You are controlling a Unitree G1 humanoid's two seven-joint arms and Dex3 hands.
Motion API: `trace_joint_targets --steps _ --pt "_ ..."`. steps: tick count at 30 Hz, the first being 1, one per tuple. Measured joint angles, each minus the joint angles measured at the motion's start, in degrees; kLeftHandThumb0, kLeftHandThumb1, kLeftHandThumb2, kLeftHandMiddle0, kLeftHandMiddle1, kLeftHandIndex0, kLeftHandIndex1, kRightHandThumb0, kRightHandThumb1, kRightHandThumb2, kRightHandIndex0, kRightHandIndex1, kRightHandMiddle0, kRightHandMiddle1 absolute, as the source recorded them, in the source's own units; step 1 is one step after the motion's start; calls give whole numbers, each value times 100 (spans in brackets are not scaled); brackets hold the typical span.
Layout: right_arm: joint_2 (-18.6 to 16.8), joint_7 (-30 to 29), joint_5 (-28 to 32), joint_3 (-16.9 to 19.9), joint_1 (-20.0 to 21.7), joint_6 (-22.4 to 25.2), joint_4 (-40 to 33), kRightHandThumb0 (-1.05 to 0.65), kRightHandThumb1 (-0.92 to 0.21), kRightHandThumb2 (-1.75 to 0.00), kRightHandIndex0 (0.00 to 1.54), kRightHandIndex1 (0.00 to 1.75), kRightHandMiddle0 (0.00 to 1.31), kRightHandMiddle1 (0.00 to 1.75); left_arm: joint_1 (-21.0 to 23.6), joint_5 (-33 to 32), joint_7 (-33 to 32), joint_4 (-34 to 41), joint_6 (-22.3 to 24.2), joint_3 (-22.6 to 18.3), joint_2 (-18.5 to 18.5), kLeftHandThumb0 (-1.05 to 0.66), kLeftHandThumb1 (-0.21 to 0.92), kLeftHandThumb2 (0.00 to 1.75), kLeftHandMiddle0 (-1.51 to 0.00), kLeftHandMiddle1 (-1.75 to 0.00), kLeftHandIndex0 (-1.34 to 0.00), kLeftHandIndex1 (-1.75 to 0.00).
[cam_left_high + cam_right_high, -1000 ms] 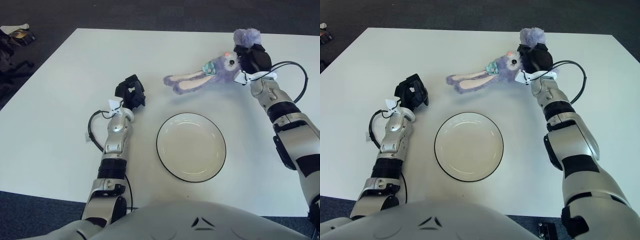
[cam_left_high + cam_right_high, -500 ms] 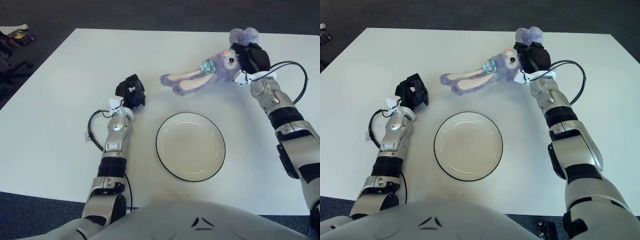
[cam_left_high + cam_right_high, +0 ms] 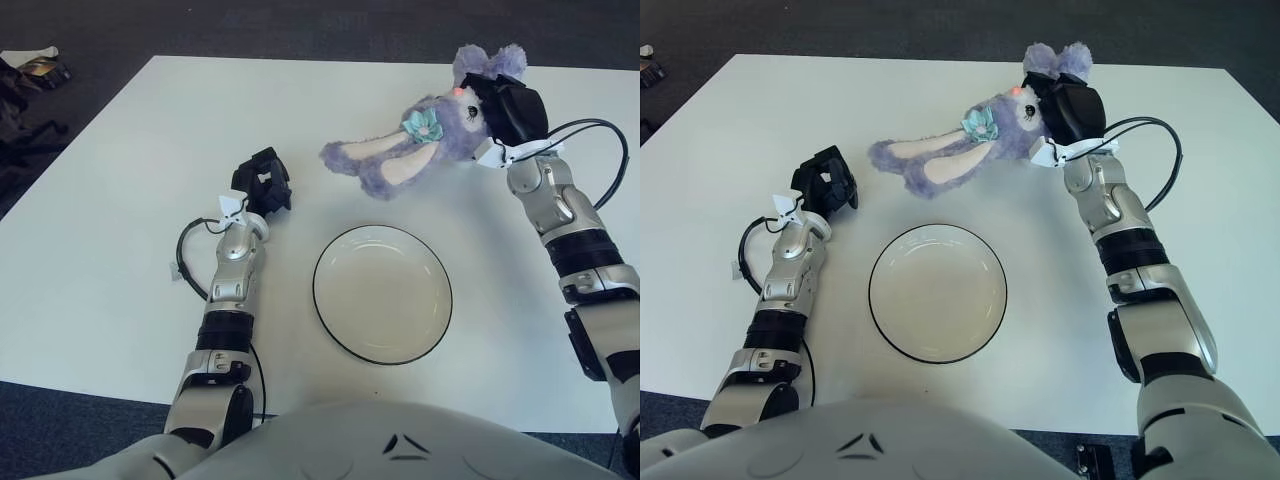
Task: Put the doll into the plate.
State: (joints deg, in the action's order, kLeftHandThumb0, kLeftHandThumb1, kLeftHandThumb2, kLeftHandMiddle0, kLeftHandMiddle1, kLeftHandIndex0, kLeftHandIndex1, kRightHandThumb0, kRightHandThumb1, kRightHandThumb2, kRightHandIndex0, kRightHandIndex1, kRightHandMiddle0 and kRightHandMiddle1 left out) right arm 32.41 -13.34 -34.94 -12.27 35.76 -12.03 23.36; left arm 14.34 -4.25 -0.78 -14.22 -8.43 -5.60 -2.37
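My right hand (image 3: 508, 112) is shut on the purple rabbit doll (image 3: 415, 145) and holds it in the air beyond the far edge of the plate. The doll has long ears pointing left and a teal flower; it also shows in the right eye view (image 3: 960, 152). The white plate (image 3: 382, 293) with a dark rim lies empty on the table in front of me, below and slightly left of the doll. My left hand (image 3: 262, 184) is held above the table to the left of the plate, fingers curled, holding nothing.
The white table (image 3: 120, 180) spreads under both arms. Dark carpet lies beyond its far edge. Some dark clutter (image 3: 25, 85) sits on the floor at the far left.
My right hand has lifted the doll and swung its ears lower and toward me, closer to the plate. The left hand has not moved.
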Motion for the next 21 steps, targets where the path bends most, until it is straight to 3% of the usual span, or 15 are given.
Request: trace_joint_targets --steps 5,13,21 --pt "-7 221 25 122 -216 79 -458 58 -8 -160 81 175 108 175 3 26 7 67 121 5 60 -50 72 96 -136 -175 -108 -175" --pt "-115 502 94 328 -602 205 -1583 57 -9 -160 80 175 108 175 129 183 31 -131 -100 64 220 -52 73 95 -138 -175 -113 -175" --pt "-207 636 78 373 -914 121 -2162 57 -10 -159 79 175 108 175 427 323 -13 -657 -310 73 290 -53 73 95 -138 -175 -114 -175"
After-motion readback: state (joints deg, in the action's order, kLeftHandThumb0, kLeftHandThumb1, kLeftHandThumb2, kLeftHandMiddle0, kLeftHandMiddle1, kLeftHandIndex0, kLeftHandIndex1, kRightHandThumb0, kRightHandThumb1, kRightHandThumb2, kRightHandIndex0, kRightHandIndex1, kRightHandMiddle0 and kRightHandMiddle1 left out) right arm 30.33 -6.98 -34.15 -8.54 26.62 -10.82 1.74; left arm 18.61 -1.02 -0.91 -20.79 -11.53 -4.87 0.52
